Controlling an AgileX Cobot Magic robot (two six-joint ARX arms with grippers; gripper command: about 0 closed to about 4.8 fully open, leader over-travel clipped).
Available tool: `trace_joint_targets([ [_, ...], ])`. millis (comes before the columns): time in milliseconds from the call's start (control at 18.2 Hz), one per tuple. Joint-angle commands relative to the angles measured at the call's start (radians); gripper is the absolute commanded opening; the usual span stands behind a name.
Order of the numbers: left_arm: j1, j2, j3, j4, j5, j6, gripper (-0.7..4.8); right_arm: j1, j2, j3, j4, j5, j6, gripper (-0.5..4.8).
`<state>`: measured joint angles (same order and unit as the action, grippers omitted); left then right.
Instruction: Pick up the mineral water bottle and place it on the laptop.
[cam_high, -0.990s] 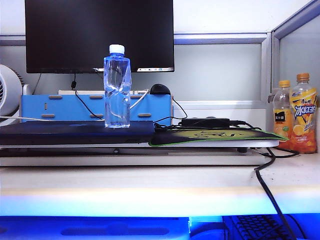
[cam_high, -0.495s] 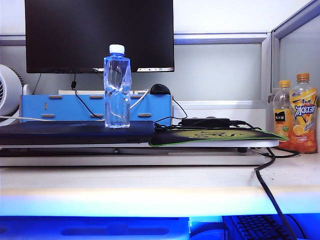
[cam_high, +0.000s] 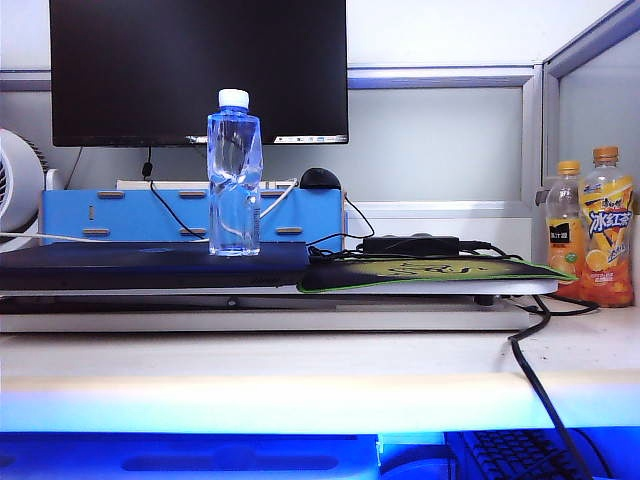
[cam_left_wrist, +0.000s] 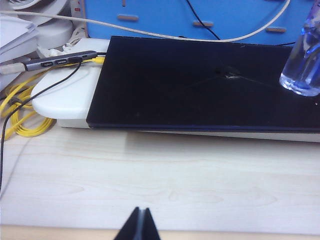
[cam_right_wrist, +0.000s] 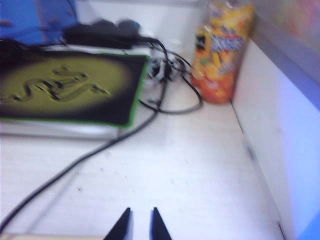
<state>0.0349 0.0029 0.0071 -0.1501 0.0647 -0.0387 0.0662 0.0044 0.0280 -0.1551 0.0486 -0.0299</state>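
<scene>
Mineral water bottle (cam_high: 234, 175): it stands upright on the laptop (cam_high: 150, 265), near the right end of the dark lid. White cap on top, the body is clear and bluish.

Bottle seen by the left wrist camera: only the base (cam_left_wrist: 301, 65) shows, resting on the black lid (cam_left_wrist: 200, 85) at its far right part.

Left gripper (cam_left_wrist: 139, 225): low over the bare wooden desk (cam_left_wrist: 160, 175), in front of the laptop. The two fingertips are pressed together, with nothing between them. The bottle is well apart from them, on the far side of the lid.

Right gripper (cam_right_wrist: 139, 225): over the desk near the side wall. The tips stand with a narrow gap and hold nothing. The picture is blurred. The water bottle is not in this view.

Near the right gripper: the mouse pad (cam_right_wrist: 70, 90) with green edge, a black cable (cam_right_wrist: 90, 155), and an orange drink bottle (cam_right_wrist: 220, 50) by the wall.

Orange drink bottles (cam_high: 592, 235): two stand side by side at the right end of the desk, both capped and filled.

Behind the laptop: a black monitor (cam_high: 200, 70) and a blue box (cam_high: 120, 215).
</scene>
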Motion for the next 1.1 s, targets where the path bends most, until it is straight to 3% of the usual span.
trace_joint_targets([
  [55,0.000,-0.002,0.000,-0.002,0.003,0.002,-0.02,-0.026,0.001,-0.003,-0.037,0.006,0.003,0.62],
  [1100,0.000,-0.002,0.000,-0.002,0.003,0.002,-0.02,-0.045,0.001,-0.010,-0.050,0.004,0.062,0.62],
])
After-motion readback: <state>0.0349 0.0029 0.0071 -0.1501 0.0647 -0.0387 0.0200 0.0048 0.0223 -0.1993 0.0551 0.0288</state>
